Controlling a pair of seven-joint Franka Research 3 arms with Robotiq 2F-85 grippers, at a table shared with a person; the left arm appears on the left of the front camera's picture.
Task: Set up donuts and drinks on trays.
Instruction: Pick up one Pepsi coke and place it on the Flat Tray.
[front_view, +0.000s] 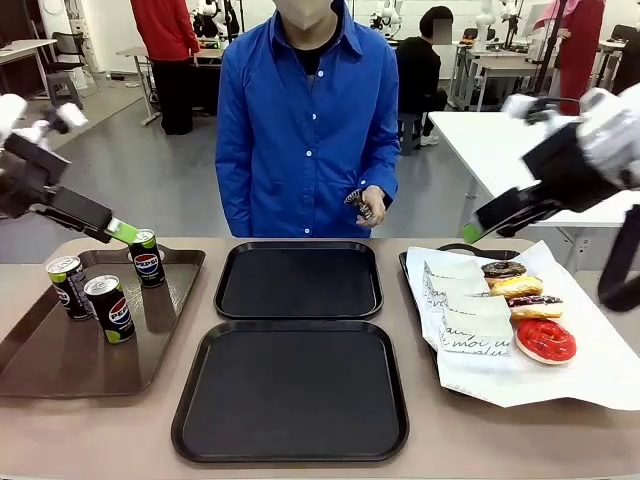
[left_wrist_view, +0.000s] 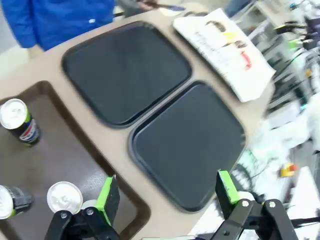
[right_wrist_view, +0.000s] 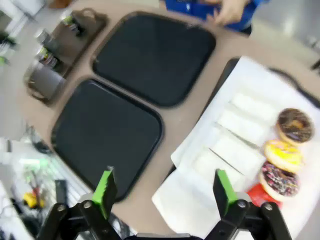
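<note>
2 trays are lying mid-table with nothing on them, the near tray (front_view: 290, 395) in front of the far tray (front_view: 298, 282); by my judgement the setting-up is only beginning. 3 cans (front_view: 109, 308) are standing upright on the brown tray (front_view: 40, 365) at the left, long axes vertical. The left gripper (front_view: 122, 232) is hanging over them with jaws spread, and it is the nearer arm for drinks. 4 donuts (front_view: 518, 287) are lying in a row on the paper (front_view: 600, 370) at the right, beside white sleeves (front_view: 460, 315). The right gripper (front_view: 470, 233) is hovering closer to their near end, jaws spread too. From the front, the left pad is seeming to touch the far can. The left wrist view is showing instead a can top (left_wrist_view: 65, 197) just outside 1 finger, not between the pair, so a sideways shift looks needed first. Beyond, a person (front_view: 305, 130) is standing.
</note>
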